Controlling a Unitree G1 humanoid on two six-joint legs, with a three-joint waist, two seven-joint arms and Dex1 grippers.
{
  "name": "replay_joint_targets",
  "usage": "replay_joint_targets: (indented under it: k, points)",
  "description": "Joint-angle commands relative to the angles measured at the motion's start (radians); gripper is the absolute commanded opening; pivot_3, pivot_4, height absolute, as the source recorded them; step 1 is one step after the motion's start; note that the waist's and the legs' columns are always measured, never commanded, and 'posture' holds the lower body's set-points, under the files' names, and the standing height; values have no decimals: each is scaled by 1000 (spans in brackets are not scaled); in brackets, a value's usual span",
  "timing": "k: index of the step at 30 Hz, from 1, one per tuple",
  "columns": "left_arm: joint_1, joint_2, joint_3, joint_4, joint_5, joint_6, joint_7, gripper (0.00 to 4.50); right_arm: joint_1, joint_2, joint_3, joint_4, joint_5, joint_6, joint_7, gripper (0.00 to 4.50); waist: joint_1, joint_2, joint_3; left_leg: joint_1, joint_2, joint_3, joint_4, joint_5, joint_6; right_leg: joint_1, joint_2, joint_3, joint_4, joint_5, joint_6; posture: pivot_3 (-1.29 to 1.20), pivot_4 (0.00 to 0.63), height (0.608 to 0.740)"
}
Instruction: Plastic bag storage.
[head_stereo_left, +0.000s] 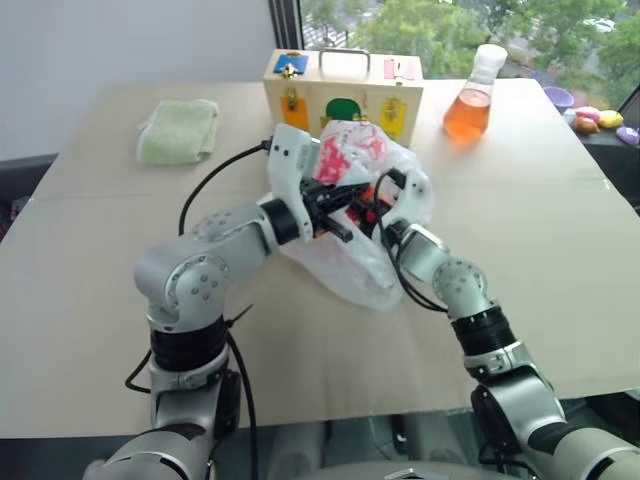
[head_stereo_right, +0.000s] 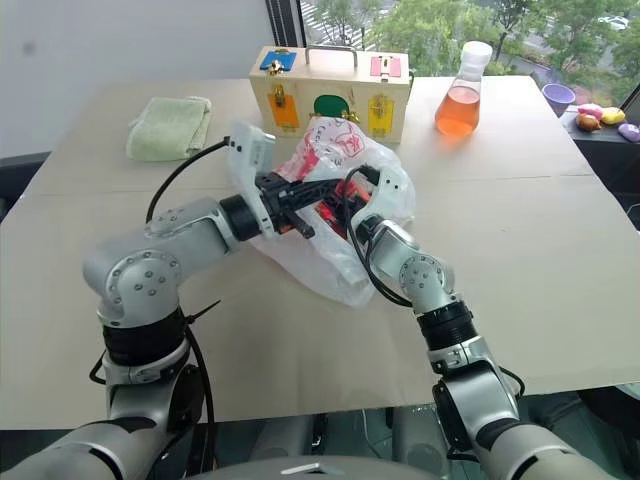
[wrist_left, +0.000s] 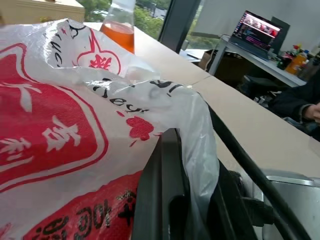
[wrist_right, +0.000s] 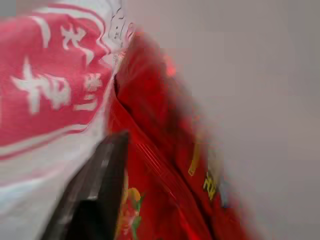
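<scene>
So we're early on: our left gripper (head_stereo_right: 300, 226) pinches the plastic bag (head_stereo_right: 335, 215) shut, right gripper (head_stereo_left: 385, 210) beside it, can't tell how open; bag unfolded on the worktop (head_stereo_left: 540, 230).

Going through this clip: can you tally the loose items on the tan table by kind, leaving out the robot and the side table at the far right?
Plastic bag: 1
Red snack packet, against the bag: 1
Wooden box with a handle: 1
Flask of orange liquid: 1
Folded green cloth: 1
Total: 5
</scene>
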Motion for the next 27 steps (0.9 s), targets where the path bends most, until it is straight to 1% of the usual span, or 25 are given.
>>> replay_joint_targets:
  k: [1, 4, 5, 7, 8, 10, 13, 15, 17, 19, 21, 25, 26, 27]
  points:
    - [-17, -1, 18, -3, 2, -18, 34, 0, 41, -26, -38, -102, -17, 66, 118, 4392, -1, 0, 0, 0, 0, 0, 0, 0, 0, 0, 0, 0, 0, 0, 0, 0, 150, 740]
    - [-8, 23, 27, 21, 24, -39, 41, 0, 112, -126, -39, -269, -58, 148, 143, 4392, -2, 0, 0, 0, 0, -1, 0, 0, 0, 0, 0, -1, 1, 0, 0, 0, 150, 740]
    - [-3, 51, 27, 41, 43, -69, 23, 0, 156, -224, -30, -379, -94, 173, 195, 4392, -2, 0, 0, 0, 0, -1, 0, 0, 0, 0, 0, -1, 1, 0, 0, 0, 150, 740]
    - [-1, 89, 36, 81, 52, -108, -14, 0, 232, -364, -59, -553, -91, 219, 281, 4392, 2, 1, 1, 0, -1, -1, 0, 0, 0, 0, -1, -1, 1, 0, 0, 0, 150, 740]
    - [-2, 105, 34, 97, 53, -121, -31, 0, 255, -448, -49, -624, -137, 228, 314, 4392, 2, 1, 1, 0, -1, -1, 0, 0, 0, 0, 0, -1, 0, 0, 0, 0, 150, 740]
    - [-4, 129, 23, 119, 57, -144, -58, 0, 275, -553, -25, -698, -238, 226, 333, 4392, -4, 1, 1, 1, -1, -1, 0, 0, 0, 0, 0, -1, 0, 0, 0, 0, 150, 740]
    - [-11, 142, 12, 138, 59, -164, -84, 0, 284, -636, -22, -760, -336, 234, 345, 4392, -10, 1, 0, 2, 0, 0, -1, 0, 0, 0, 1, 0, 0, 0, 0, 0, 150, 740]
    - [-15, 142, 3, 142, 61, -174, -94, 0, 259, -661, -4, -745, -440, 237, 325, 4392, -9, 1, 0, 2, 0, 0, 0, 0, 0, 1, 1, 0, 1, 0, 0, 0, 150, 740]
    - [-17, 141, -2, 142, 58, -177, -98, 0, 230, -655, 11, -711, -522, 235, 309, 4392, -9, 1, 0, 2, 0, 1, 0, 0, 0, 1, 1, 1, 1, 0, 0, 0, 150, 740]
    - [-18, 142, -13, 139, 60, -181, -104, 0, 155, -596, 21, -606, -603, 208, 278, 4392, -11, 0, 0, 2, 0, 1, 0, 0, 0, 1, 1, 1, 1, 0, 0, 0, 150, 740]
    - [-18, 145, -25, 132, 63, -185, -112, 0, 76, -560, 52, -493, -697, 179, 274, 4392, -10, 0, 0, 2, 0, 2, 0, 0, 0, 1, 1, 2, 0, 0, 0, 0, 150, 740]
    - [-12, 152, -34, 123, 63, -187, -119, 0, -20, -489, 38, -295, -785, 141, 284, 4392, -7, 0, 0, 2, 0, 1, 0, 0, 0, 0, 1, 1, 0, 0, 0, 0, 150, 740]
    - [-8, 156, -38, 120, 65, -191, -124, 0, -33, -482, 31, -262, -803, 128, 292, 3867, -5, 0, 0, 1, 0, 1, -1, 0, 0, 0, 1, 1, 0, 0, 0, 0, 150, 740]
    - [-3, 160, -41, 114, 68, -195, -128, 0, -43, -480, 20, -235, -816, 117, 304, 3559, -2, 0, 0, 1, 0, 1, -1, 0, 0, 0, 0, 1, 0, 0, 0, 0, 150, 740]
